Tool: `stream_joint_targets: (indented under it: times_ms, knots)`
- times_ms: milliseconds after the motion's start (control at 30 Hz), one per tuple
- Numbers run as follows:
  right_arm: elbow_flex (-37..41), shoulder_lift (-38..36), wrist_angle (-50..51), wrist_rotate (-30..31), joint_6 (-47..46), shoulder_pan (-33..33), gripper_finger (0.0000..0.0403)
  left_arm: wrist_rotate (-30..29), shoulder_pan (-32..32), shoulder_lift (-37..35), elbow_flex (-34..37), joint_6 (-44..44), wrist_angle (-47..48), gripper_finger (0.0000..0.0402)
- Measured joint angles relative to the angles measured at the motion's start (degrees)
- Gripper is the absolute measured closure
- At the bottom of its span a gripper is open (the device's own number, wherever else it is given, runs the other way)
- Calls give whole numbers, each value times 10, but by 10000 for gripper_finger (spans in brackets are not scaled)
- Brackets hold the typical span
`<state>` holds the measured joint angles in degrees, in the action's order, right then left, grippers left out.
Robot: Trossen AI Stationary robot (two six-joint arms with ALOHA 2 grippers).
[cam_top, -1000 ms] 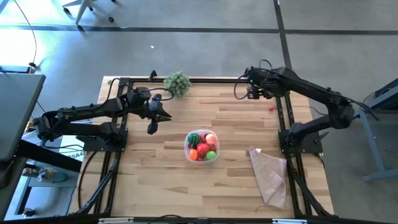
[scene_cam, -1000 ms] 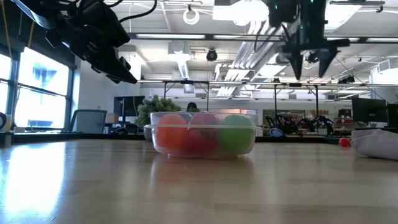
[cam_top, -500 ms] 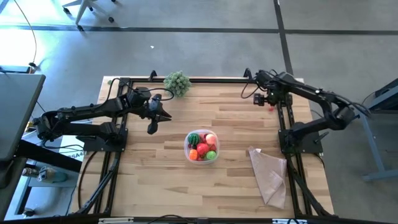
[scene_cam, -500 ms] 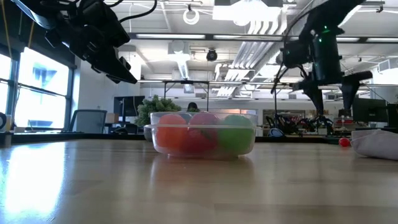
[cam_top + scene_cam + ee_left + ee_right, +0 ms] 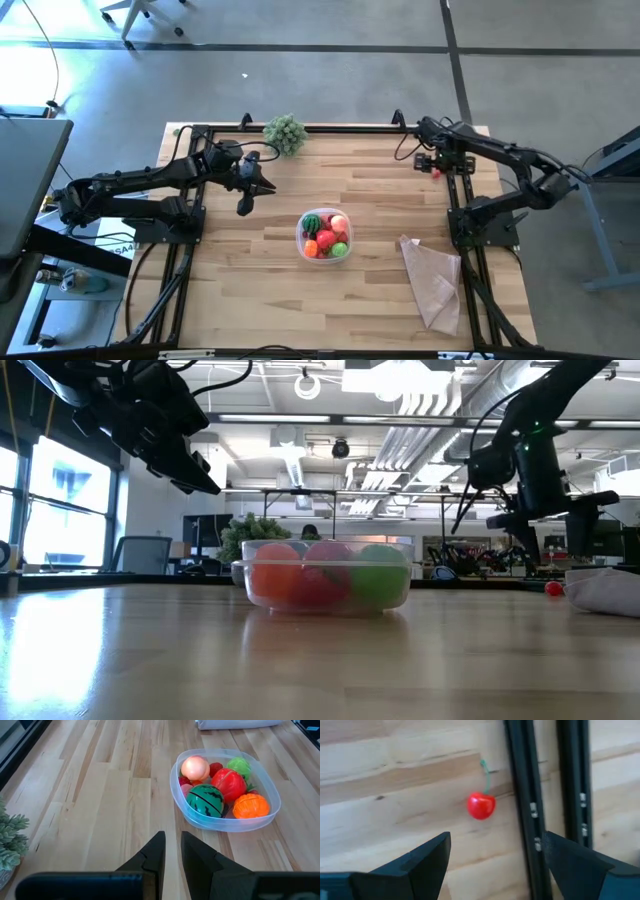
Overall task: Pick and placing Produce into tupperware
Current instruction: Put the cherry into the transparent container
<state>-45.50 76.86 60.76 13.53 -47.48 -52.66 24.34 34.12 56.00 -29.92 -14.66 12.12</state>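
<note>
Jaws spread wide, the right gripper (image 5: pixel 492 857) has swung over to the far right edge, above a lone cherry (image 5: pixel 481 805) beside the frame rail; left gripper (image 5: pixel 171 851), nearly closed, waits near the filled tupperware (image 5: pixel 225 822).

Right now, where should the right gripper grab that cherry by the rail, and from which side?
Grip the cherry by its round red body, from straight above; its thin green stem looks too slight. It lies beside the black rail, so the open right gripper probably closes best along the rail.
</note>
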Motion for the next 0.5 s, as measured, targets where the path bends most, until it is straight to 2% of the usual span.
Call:
stream_joint_targets:
  times_ms: [300,500]
  knots:
    - [25,0,-74,-5,0,-6,98,0,0,0,0,0,0,350]
    - [25,0,-75,0,-6,-6,98,0,0,0,0,0,0,350]
